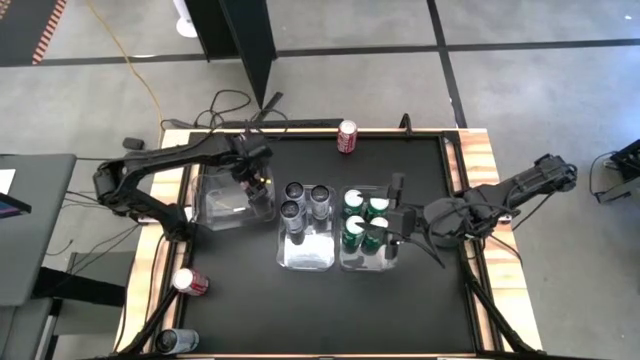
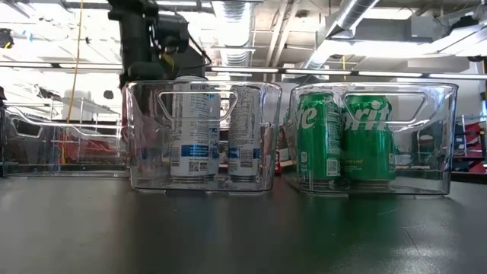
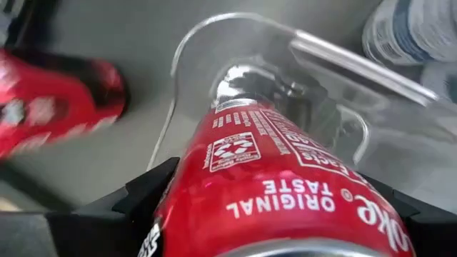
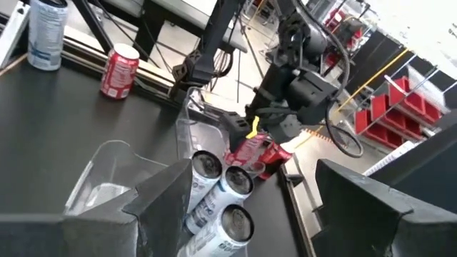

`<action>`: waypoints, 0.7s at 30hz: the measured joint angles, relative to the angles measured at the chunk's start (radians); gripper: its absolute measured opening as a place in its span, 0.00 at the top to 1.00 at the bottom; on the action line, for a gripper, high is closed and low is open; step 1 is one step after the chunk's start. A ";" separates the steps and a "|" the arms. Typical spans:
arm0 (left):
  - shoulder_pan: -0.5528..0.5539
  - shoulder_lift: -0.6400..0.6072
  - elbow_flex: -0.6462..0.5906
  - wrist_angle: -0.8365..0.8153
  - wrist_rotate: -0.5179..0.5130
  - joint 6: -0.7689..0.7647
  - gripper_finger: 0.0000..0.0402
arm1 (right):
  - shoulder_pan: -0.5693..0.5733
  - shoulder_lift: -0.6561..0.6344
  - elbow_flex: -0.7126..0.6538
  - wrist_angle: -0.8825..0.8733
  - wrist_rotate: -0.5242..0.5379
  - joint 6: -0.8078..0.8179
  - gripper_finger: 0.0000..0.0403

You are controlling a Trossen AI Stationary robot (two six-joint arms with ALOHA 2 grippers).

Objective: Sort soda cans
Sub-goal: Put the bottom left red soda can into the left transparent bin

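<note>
- Left wrist view first, since it tells us most: the left gripper (image 3: pixel 278 221) is pinching a red cylindrical aluminium soda can (image 3: pixel 278 185), one dark finger on each side of its body, silvery top pointing away toward the empty clear plastic rectangular bin (image 3: pixel 335 78).
- From above, we see that same gripper (image 1: pixel 250 178) over the leftmost bin (image 1: pixel 215 205), so we'd guess the can is about to go in there.
- Handling-wise, we reckon these cans are stiff if full but dent easily if squeezed hard. The painted wall looks slick, so a mid-body grip across the round side seems the safest hold; the rims are too narrow to trust.
- Can't tell full or empty from here, so weight is anyone's guess.
- Three silver-grey cans with blue print (image 1: pixel 305 198) stand in the middle bin (image 1: pixel 305 255), four green cans (image 1: pixel 365 222) in the right-hand bin (image 1: pixel 370 262).
- Strays: one red can upright at the far table edge (image 1: pixel 347 136), another red one standing upright and a silver-grey one (image 1: pixel 176 341) with blue print, both at the near-left corner.
- Right gripper (image 1: pixel 396 232) sits beside the green-can bin, fingers spread, holding nothing.
- Any lying cans would roll, so we'd go across the body there too.
</note>
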 joint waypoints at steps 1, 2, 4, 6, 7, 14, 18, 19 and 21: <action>0.004 0.001 -0.022 0.032 0.004 0.009 0.26 | -0.001 0.000 0.000 -0.005 0.000 0.011 0.22; 0.010 0.001 -0.044 0.062 0.010 0.018 0.26 | -0.002 0.000 0.000 -0.010 0.000 0.018 0.22; 0.022 0.001 -0.078 0.108 0.015 0.034 0.26 | -0.002 0.000 0.000 -0.015 0.001 0.035 0.22; 0.040 0.001 -0.107 0.137 0.022 0.046 0.26 | -0.002 0.000 0.000 -0.014 0.001 0.043 0.22; 0.048 0.001 -0.118 0.145 0.025 0.051 0.26 | -0.002 0.000 0.000 -0.013 0.002 0.047 0.22; 0.069 0.007 -0.170 0.218 0.037 0.051 0.26 | -0.002 0.001 0.000 -0.013 0.002 0.067 0.22; 0.070 0.036 -0.168 0.248 0.036 0.021 0.26 | -0.002 0.001 0.000 -0.012 0.002 0.073 0.22; 0.070 0.045 -0.168 0.259 0.038 0.013 0.26 | -0.002 0.001 0.000 -0.012 0.002 0.077 0.22; 0.070 0.066 -0.168 0.279 0.042 0.004 0.26 | -0.002 0.001 0.000 -0.012 0.002 0.078 0.22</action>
